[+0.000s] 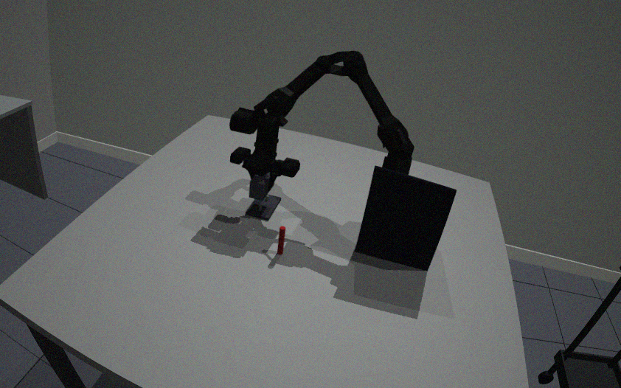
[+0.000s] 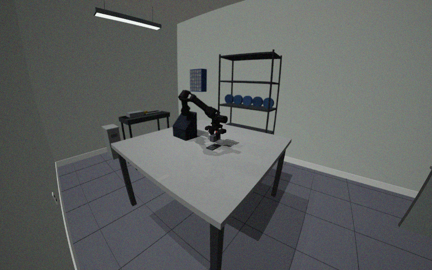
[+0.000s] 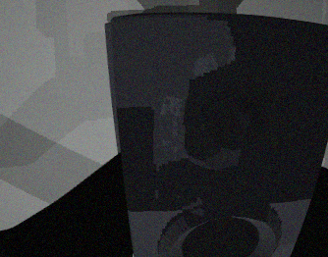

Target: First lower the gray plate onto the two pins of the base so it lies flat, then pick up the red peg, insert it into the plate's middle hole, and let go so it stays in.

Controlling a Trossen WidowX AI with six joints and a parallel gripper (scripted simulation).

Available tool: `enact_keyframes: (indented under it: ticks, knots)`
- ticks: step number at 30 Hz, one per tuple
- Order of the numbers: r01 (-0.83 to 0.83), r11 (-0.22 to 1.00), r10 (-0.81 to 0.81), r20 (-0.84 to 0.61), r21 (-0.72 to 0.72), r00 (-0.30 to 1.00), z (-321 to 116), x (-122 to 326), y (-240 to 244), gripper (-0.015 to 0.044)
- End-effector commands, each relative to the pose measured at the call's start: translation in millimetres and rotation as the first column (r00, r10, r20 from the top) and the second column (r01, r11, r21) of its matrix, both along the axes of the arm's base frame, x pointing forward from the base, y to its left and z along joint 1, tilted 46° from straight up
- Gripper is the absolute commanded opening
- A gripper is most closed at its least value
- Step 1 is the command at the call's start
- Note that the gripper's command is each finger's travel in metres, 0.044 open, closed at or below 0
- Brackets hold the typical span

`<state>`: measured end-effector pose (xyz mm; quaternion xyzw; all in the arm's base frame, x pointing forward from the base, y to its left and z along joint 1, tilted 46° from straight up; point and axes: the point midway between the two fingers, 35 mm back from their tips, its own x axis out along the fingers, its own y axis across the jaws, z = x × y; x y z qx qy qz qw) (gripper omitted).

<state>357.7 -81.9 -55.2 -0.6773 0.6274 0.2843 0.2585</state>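
Note:
My gripper (image 1: 261,179) (image 3: 199,156) is shut on the gray plate (image 1: 259,189) (image 2: 214,137) (image 3: 160,54), which hangs steeply tilted, close above the base. The plate fills much of the wrist view, with a round hole near the bottom. The flat dark base (image 1: 268,212) (image 2: 211,148) lies on the table under and just in front of the plate in the top view. Its pins are too dark and small to make out. The red peg (image 1: 281,240) stands upright in front of the base, apart from it. In the exterior view the arm mostly hides the peg.
The white table (image 1: 206,308) (image 2: 184,167) carries everything. The large dark box-like arm stand (image 1: 407,219) (image 2: 184,126) rises to the right of the base in the top view. Arm shadows fall around the base and peg.

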Motion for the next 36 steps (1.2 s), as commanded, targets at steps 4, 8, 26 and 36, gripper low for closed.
enact_keyframes:
  ticks: [4, 8, 26, 36]
  knots:
    - [-0.016, 1.000, 0.016, -0.020, -0.015, 1.000, 5.0, -3.0, -16.5, 0.0000]
    - [-0.016, 1.000, 0.016, -0.020, -0.015, 1.000, 4.9, -3.0, -16.6, 0.0000]
    - [-0.016, 1.000, 0.016, -0.020, -0.015, 1.000, 5.0, -3.0, -16.7, 0.0000]
    - [-0.016, 1.000, 0.016, -0.020, -0.015, 1.000, -0.7, -2.5, -24.0, 0.0000]
